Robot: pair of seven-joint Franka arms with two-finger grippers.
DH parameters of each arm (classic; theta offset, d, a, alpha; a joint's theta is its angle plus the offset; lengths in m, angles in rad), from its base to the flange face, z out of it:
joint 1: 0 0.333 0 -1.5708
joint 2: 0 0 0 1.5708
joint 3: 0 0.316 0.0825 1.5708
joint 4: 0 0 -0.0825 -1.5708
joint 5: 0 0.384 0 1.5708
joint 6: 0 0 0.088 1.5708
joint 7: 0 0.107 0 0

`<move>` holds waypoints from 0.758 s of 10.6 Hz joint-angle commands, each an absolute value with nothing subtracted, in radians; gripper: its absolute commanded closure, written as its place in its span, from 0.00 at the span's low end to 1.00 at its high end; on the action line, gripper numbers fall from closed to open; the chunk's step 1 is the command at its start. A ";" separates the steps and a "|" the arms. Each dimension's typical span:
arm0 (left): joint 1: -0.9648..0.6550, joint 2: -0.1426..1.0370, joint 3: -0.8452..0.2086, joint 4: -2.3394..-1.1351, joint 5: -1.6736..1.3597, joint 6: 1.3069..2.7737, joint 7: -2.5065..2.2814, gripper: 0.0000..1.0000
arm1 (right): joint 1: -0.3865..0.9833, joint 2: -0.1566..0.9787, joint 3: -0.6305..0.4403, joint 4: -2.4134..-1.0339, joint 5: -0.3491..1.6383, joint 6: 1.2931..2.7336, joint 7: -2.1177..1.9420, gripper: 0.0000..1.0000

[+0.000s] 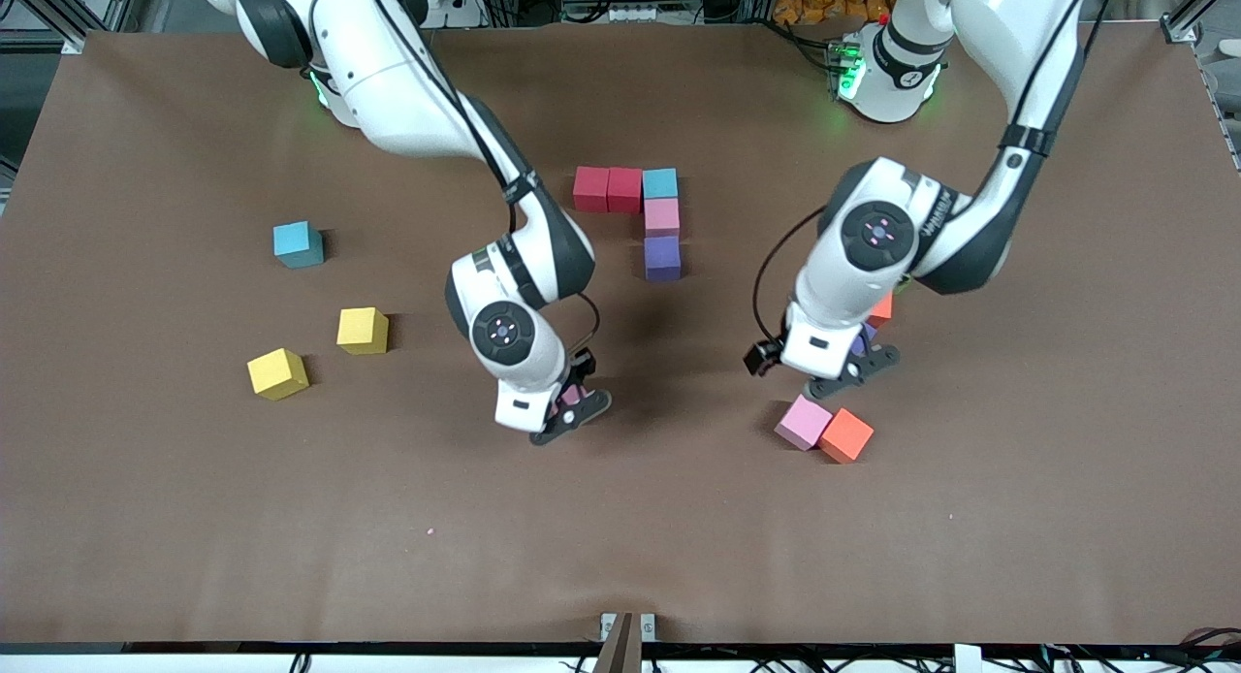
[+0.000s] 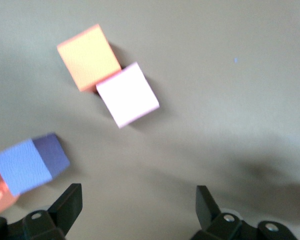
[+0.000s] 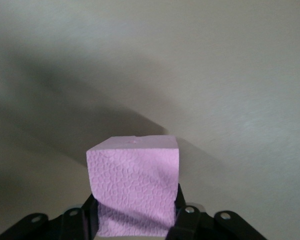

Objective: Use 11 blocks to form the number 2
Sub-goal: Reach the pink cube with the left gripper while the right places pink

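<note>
1. Gripping a pink cube (image 3: 134, 185) squarely, your right gripper (image 1: 572, 401) is clamped on it low over bare table; keep it level while lifting.
2. Moving high near a pink-and-orange pair (image 1: 824, 431), your left gripper (image 1: 853, 368) is standing wide and empty.
3. Heading toward the unfinished number 2 (image 1: 640, 217), you are getting clear room between the arms.

Two white arms with glossy rounded shells, dark grey joint bands and round black caps bearing small pink dots. Black cables strapped along each. Black grippers with silver screws; bases lit green.
</note>
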State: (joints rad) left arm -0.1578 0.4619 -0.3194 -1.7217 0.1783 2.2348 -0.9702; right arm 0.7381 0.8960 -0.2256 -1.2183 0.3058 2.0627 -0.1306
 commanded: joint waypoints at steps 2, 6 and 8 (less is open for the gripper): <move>-0.175 0.631 -0.255 -1.528 0.150 2.212 -0.913 0.00 | 0.807 0.732 -0.221 -1.446 0.285 2.075 -0.242 0.77; -0.187 0.761 -0.187 -1.393 0.098 2.224 -0.887 0.00 | 0.943 0.579 -0.221 -1.700 0.284 2.190 -0.356 0.77; -0.189 0.765 -0.181 -1.397 0.049 2.224 -0.894 0.00 | 1.026 0.513 -0.221 -1.848 0.284 2.313 -0.394 0.77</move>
